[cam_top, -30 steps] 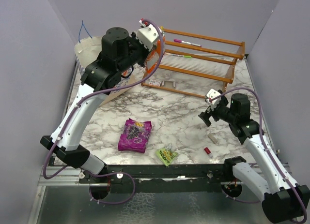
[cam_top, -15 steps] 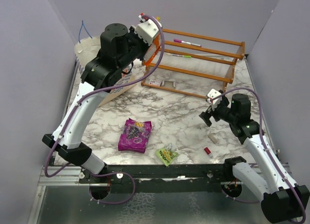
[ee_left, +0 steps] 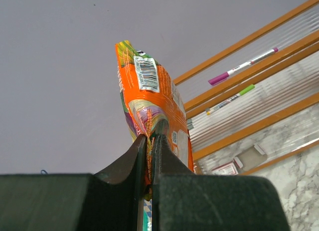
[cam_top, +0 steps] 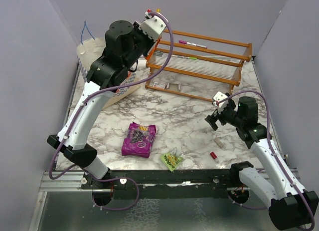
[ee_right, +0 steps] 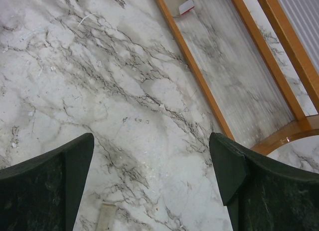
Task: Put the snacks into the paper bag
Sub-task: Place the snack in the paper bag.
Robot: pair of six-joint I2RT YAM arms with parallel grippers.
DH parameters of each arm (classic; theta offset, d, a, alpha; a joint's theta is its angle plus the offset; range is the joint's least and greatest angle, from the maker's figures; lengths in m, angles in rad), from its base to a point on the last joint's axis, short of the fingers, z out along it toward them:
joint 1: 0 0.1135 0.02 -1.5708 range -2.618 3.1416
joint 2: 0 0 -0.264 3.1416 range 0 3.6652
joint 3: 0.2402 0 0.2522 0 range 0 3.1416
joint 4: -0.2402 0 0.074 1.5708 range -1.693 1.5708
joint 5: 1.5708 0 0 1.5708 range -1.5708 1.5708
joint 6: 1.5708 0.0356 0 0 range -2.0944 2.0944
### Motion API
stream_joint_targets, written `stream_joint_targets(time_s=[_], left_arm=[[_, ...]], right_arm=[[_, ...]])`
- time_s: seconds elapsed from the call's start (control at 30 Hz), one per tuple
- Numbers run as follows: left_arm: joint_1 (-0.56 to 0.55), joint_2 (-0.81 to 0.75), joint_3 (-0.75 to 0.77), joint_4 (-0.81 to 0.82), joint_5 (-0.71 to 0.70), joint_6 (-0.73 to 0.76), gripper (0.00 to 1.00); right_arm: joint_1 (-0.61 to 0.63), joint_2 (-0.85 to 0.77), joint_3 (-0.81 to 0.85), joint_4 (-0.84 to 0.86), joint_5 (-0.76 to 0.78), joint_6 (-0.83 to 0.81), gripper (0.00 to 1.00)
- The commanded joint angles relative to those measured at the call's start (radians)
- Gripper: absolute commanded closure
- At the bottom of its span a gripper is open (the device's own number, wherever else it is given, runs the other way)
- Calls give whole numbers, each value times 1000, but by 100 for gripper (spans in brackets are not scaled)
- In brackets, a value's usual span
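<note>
**Orange packet clamped up high, two packets on the table**

At the bottom centre of the top view, a light-green packet (cam_top: 172,160) lies on the marble table (cam_top: 174,109). A purple packet (cam_top: 139,139) lies just up and left of it, the two apart. To their right are a tiny red cylinder (cam_top: 213,155) and, above it, a beige stick (cam_top: 218,140).

The right gripper (cam_top: 212,120) hangs at centre right, just above the stick. In its wrist view the jaws stand wide apart over bare marble, gripping nothing.

Farther back, a wooden rack (cam_top: 199,66) fills the upper centre, with a pink marker (cam_top: 189,43) on its far rails.

In the left wrist view, the left gripper (ee_left: 151,137) has its jaws pressed together on the lower end of an orange packet (ee_left: 149,94). The packet stands upright against the grey wall, barcode at its top.

The bag (cam_top: 89,47) sits in the upper left of the top view, mouth open. The left arm hides part of it.
</note>
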Motion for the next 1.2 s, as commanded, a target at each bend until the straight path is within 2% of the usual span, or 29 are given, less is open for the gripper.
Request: stream_joint_targets(time_s=[0.0,0.37,0.57,0.9,1.17], left_arm=[[5,14,55,92,-73,52,100],[21,62,95,152,-154,139,100],[65,82,105,203,-182,189,100],[258,105,113,194,-120,181,100],[396,26,-42,182,-63,162,100]], right_arm=[[-9,0,-12,30,-18,7,0],[-8,12,-15,23,-13,-4,0],[-8,27,-8,13,-18,-8,1],[-8,27,-10,12,-16,-11,1],[-8,27,-12,12,-18,-16,1]])
